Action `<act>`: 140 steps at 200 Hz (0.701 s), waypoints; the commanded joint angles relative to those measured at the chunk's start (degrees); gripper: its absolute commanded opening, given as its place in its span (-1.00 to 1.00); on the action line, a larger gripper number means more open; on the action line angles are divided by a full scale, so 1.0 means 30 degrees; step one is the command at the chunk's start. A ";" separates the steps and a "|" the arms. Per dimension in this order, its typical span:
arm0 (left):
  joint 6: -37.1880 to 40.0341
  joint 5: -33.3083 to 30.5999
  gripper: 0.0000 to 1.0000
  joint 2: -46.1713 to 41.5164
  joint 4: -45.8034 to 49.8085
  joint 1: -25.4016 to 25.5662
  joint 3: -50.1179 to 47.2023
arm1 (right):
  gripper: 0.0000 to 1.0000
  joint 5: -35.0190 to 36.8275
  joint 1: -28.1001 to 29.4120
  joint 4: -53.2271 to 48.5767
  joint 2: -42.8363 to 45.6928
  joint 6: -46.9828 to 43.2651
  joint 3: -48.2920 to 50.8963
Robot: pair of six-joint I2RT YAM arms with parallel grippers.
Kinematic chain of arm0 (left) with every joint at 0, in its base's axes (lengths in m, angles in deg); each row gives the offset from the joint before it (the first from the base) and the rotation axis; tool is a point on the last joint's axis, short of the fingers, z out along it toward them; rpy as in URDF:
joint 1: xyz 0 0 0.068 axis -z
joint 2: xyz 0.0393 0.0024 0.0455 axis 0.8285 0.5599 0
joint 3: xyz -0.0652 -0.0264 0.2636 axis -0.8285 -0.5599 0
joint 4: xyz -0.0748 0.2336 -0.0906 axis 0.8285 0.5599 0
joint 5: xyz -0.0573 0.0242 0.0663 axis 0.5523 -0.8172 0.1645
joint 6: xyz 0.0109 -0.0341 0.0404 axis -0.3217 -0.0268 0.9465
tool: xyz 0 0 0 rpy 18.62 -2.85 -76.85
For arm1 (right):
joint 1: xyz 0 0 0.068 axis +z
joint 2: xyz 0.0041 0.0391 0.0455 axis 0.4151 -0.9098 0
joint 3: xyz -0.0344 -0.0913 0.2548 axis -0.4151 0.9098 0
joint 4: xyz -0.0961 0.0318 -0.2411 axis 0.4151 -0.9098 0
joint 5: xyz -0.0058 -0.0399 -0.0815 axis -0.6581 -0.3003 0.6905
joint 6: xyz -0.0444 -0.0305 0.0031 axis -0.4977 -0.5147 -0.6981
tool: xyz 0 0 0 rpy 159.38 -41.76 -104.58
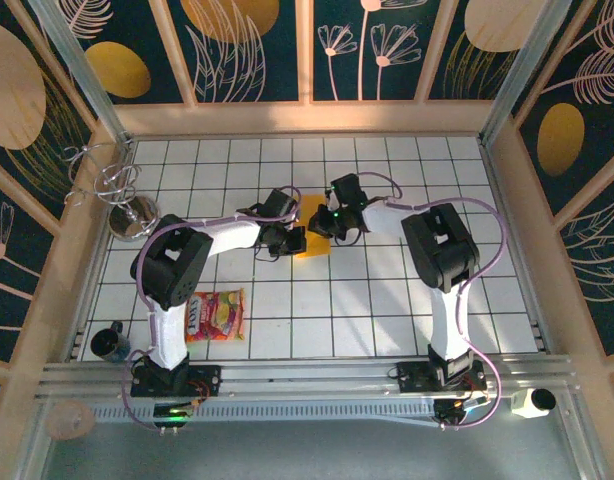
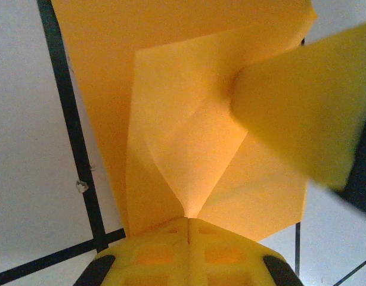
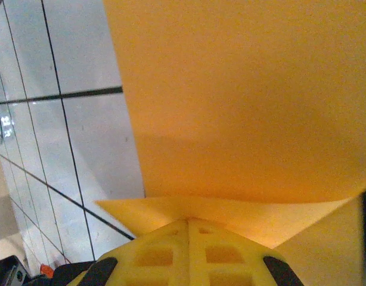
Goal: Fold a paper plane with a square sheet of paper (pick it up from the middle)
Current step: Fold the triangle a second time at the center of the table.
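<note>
The paper sheet (image 1: 314, 247) lies on the table (image 1: 407, 290), behind the snack packet (image 1: 216, 315).

Looking for lettering now, and the only printed thing is the snack packet (image 1: 216, 315), lying on the white tiles near my left base. It's red along one side and yellow in the middle, with a dark blotch of a logo on the red part, but from up here only the large letters are big enough to read, and they look like "FOX'S". Down at my wrists, the square sheet of paper (image 2: 189, 119) is plain orange-yellow, creases and no writing. So nothing else is legible anywhere.
</note>
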 commanded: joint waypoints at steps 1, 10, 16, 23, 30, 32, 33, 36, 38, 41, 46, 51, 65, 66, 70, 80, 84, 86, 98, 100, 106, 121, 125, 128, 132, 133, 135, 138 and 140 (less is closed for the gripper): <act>-0.0179 -0.0376 -1.00 0.0159 0.0838 -0.0001 -0.0536 | -1.00 0.0181 0.0284 -0.0412 -0.0235 -0.0291 -0.0210; -0.0138 -0.0232 -1.00 0.0046 0.0810 -0.0019 -0.0474 | -1.00 0.0144 0.0284 -0.0460 -0.0457 -0.0303 -0.0254; -0.0138 -0.0172 -1.00 -0.0046 0.0808 -0.0013 -0.0392 | -1.00 0.0144 0.0284 -0.0519 -0.0594 -0.0287 -0.0299; -0.0134 -0.0071 -1.00 -0.0156 0.0780 -0.0007 -0.0246 | -1.00 0.0195 0.0284 -0.0672 -0.0727 -0.0287 -0.0300; -0.0145 0.0101 -1.00 -0.0294 0.0657 -0.0010 -0.0087 | -1.00 0.0275 0.0283 -0.0837 -0.0897 -0.0287 -0.0328; -0.0170 0.0137 -1.00 -0.0355 0.0624 -0.0021 -0.0030 | -1.00 0.0302 0.0284 -0.0906 -0.0931 -0.0287 -0.0314; -0.0174 0.0148 -1.00 -0.0380 0.0599 -0.0008 -0.0016 | -1.00 0.0311 0.0284 -0.0942 -0.0967 -0.0301 -0.0322; -0.0203 0.0224 -1.00 -0.0453 0.0529 -0.0026 0.0045 | -1.00 0.0341 0.0284 -0.1010 -0.1023 -0.0311 -0.0321; -0.0236 0.0263 -1.00 -0.0519 0.0467 -0.0010 0.0091 | -1.00 0.0384 0.0284 -0.1008 -0.1051 -0.0315 -0.0327; -0.0277 0.0341 -1.00 -0.0613 0.0370 -0.0015 0.0135 | -1.00 0.0427 0.0284 -0.1077 -0.1088 -0.0316 -0.0303; -0.0339 0.0478 -1.00 -0.0773 0.0174 -0.0028 0.0227 | -1.00 0.0513 0.0284 -0.1145 -0.1181 -0.0294 -0.0272; -0.0444 0.0575 -1.00 -0.0883 -0.0008 -0.0043 0.0302 | -1.00 0.0547 0.0284 -0.1184 -0.1220 -0.0299 -0.0227; -0.0720 0.0548 -1.00 -0.1128 -0.0351 -0.0026 0.0439 | -1.00 0.0692 0.0284 -0.1250 -0.1309 -0.0245 -0.0128; -0.0727 0.0544 -1.00 -0.1132 -0.0372 -0.0026 0.0453 | -1.00 0.0696 0.0284 -0.1246 -0.1302 -0.0236 -0.0126; -0.0776 0.0496 -1.00 -0.1140 -0.0414 -0.0039 0.0481 | -1.00 0.0726 0.0284 -0.1274 -0.1295 -0.0229 -0.0098; -0.0873 0.0318 -1.00 -0.1071 -0.0466 -0.0060 0.0475 | -1.00 0.0774 0.0262 -0.1249 -0.1320 -0.0207 -0.0037; -0.0881 0.0220 -1.00 -0.1003 -0.0438 -0.0056 0.0468 | -1.00 0.0737 0.0255 -0.1247 -0.1298 -0.0174 -0.0014; -0.0918 0.0196 -1.00 -0.0972 -0.0412 -0.0069 0.0468 | -1.00 0.0732 0.0255 -0.1228 -0.1310 -0.0178 0.0006; -0.0994 0.0043 -1.00 -0.0734 -0.0284 -0.0145 0.0411 | -1.00 0.0702 0.0196 -0.1167 -0.1293 -0.0171 0.0051; -0.0997 0.0042 -1.00 -0.0699 -0.0278 -0.0143 0.0380 | -1.00 0.0701 0.0196 -0.1171 -0.1250 -0.0185 0.0052; -0.1049 0.0053 -1.00 -0.0598 -0.0276 -0.0171 0.0329 | -1.00 0.0686 0.0196 -0.1128 -0.1264 -0.0185 0.0095; -0.1086 -0.0093 -1.00 -0.0271 -0.0052 -0.0197 0.0262 | -1.00 0.0505 0.0167 -0.0991 -0.1207 -0.0170 0.0082; -0.1086 -0.0153 -1.00 -0.0193 -0.0002 -0.0209 0.0235 | -1.00 0.0450 0.0141 -0.0966 -0.1207 -0.0170 0.0056; -0.1112 -0.0206 -1.00 -0.0162 0.0055 -0.0201 0.0186 | -1.00 0.0417 0.0138 -0.0910 -0.1192 -0.0188 0.0038; -0.1134 -0.0285 -1.00 -0.0128 0.0115 -0.0200 0.0139 | -1.00 0.0385 0.0138 -0.0869 -0.1189 -0.0198 0.0002; -0.1139 -0.0312 -1.00 -0.0105 0.0115 -0.0186 0.0107 | -1.00 0.0382 0.0137 -0.0865 -0.1183 -0.0228 -0.0003; -0.1143 -0.0354 -1.00 -0.0073 0.0144 -0.0204 0.0092 | -1.00 0.0379 0.0137 -0.0861 -0.1179 -0.0228 -0.0028; -0.1148 -0.0429 -1.00 -0.0023 0.0201 -0.0215 0.0062 | -1.00 0.0379 0.0137 -0.0846 -0.1178 -0.0250 -0.0053; -0.1146 -0.0471 -1.00 0.0006 0.0246 -0.0189 0.0058 | -1.00 0.0379 0.0123 -0.0857 -0.1192 -0.0270 -0.0099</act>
